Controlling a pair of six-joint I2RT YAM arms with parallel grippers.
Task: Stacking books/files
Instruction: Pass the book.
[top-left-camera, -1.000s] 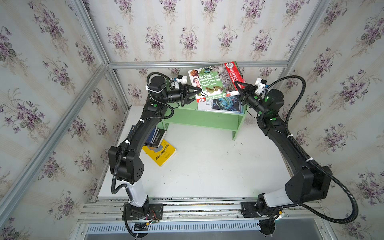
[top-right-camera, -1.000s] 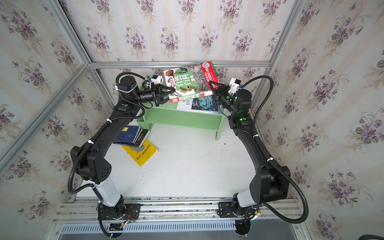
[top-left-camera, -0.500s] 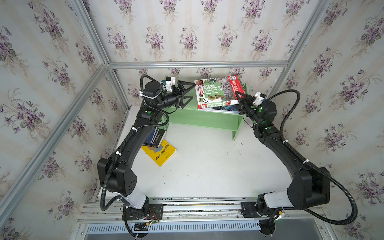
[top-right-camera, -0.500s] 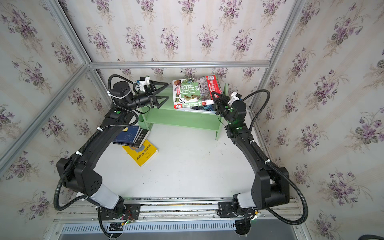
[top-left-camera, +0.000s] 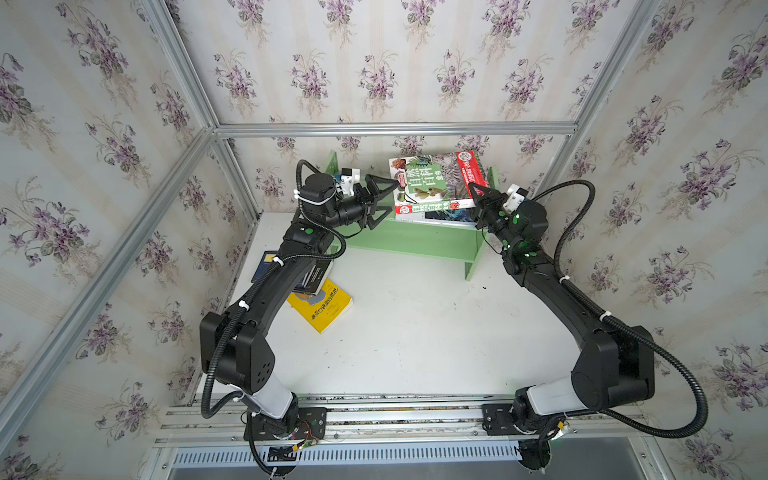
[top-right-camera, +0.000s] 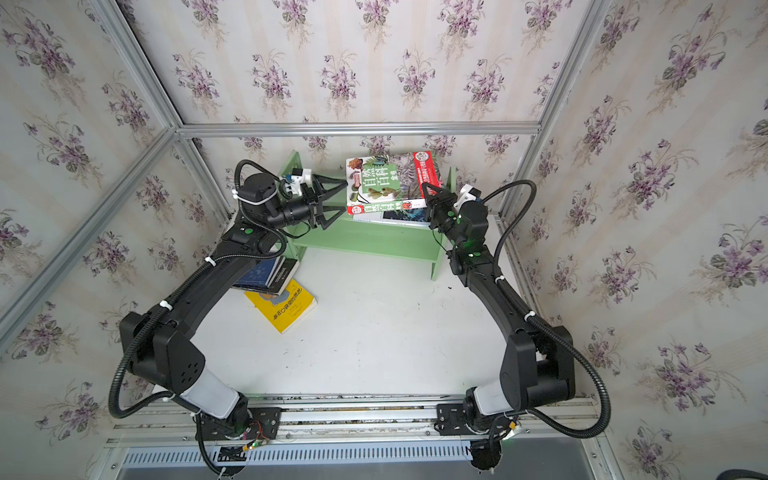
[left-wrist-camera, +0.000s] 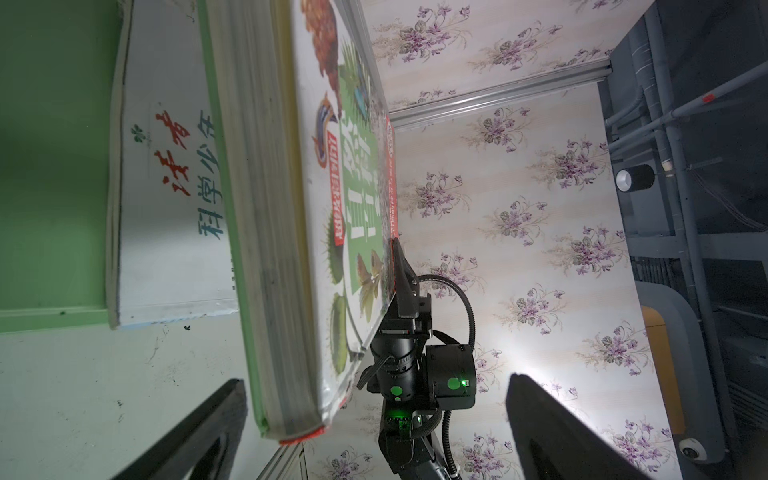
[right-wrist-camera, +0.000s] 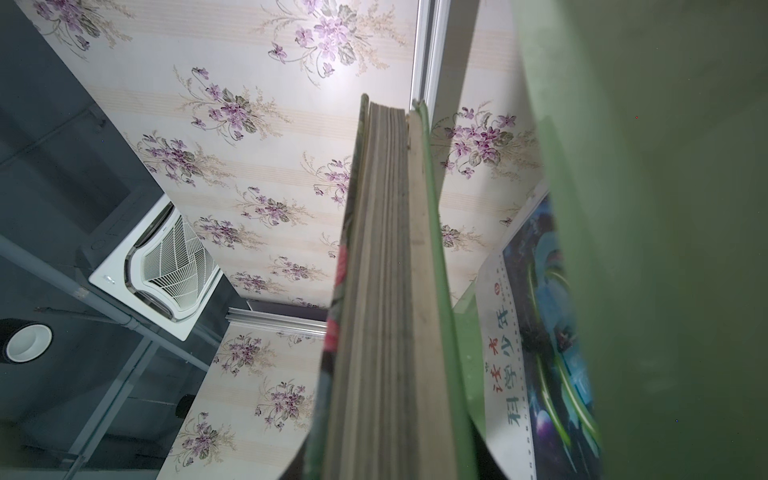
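Observation:
The green-and-red nature book (top-left-camera: 436, 178) (top-right-camera: 390, 178) hangs tilted over the green shelf (top-left-camera: 415, 243), above the thin blue-swirl book (top-left-camera: 451, 217) (right-wrist-camera: 540, 332) lying there. My right gripper (top-left-camera: 478, 199) (top-right-camera: 432, 199) is shut on the nature book's right edge; its page block (right-wrist-camera: 386, 291) fills the right wrist view. My left gripper (top-left-camera: 384, 199) (top-right-camera: 343, 197) (left-wrist-camera: 374, 419) stands wide open just left of the book, whose corner (left-wrist-camera: 291, 415) sits close to one finger (left-wrist-camera: 199, 432). A yellow book (top-left-camera: 328, 307) and navy books (top-left-camera: 309, 276) lie on the table under the left arm.
The shelf has upright end panels (top-left-camera: 473, 262) and stands against the back wall. Flowered walls and aluminium frame posts (top-left-camera: 232, 166) close in the white table (top-left-camera: 415, 332) on three sides. The left arm's forearm (top-left-camera: 270, 291) hides part of the navy books.
My left gripper let go of the nature book and opened wide, close by its left edge. The right gripper has lowered the book closer to the shelf.

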